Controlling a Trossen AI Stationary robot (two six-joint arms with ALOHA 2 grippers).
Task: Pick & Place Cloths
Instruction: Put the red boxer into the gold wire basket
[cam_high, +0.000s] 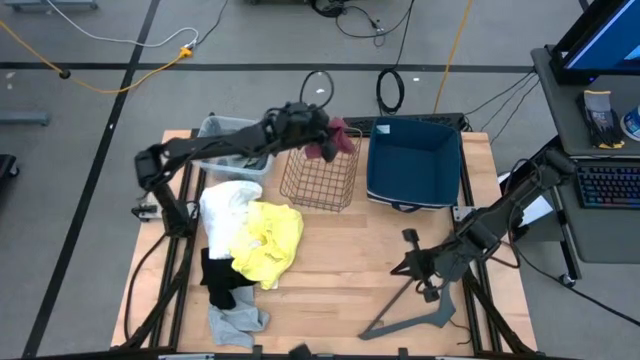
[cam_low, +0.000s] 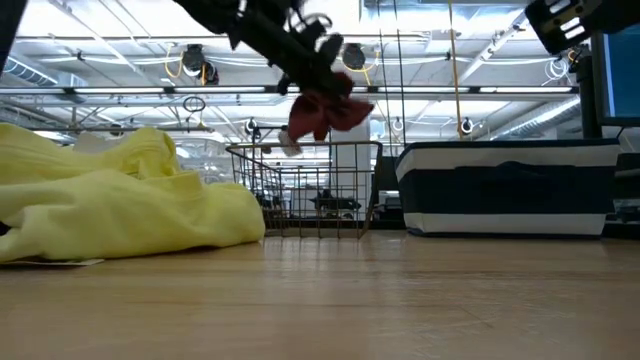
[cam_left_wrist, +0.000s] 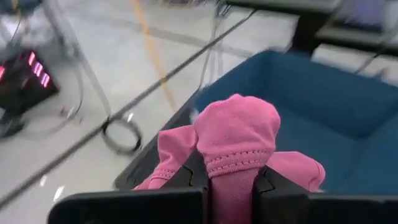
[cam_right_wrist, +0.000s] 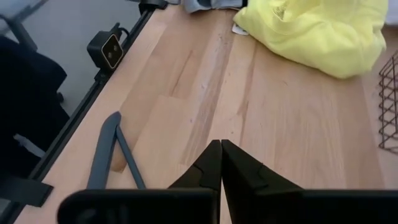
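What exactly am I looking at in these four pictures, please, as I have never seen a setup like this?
This is a two-armed robot at a wooden table, sorting cloths. One picture looks straight down on it, one looks level across the tabletop, and two come from cameras on the arms' wrists.

The left end effector is shut on a maroon cloth, holding it in the air over the wire basket, near the blue bin. Its wrist camera shows that cloth pinched between the two dark fingers.

The right end effector is shut and empty, low over the table's front right part, beside a grey clothes hanger.

A pile waits on the left: a white cloth, a yellow cloth, a black cloth and a grey cloth. A grey bin stands behind them.
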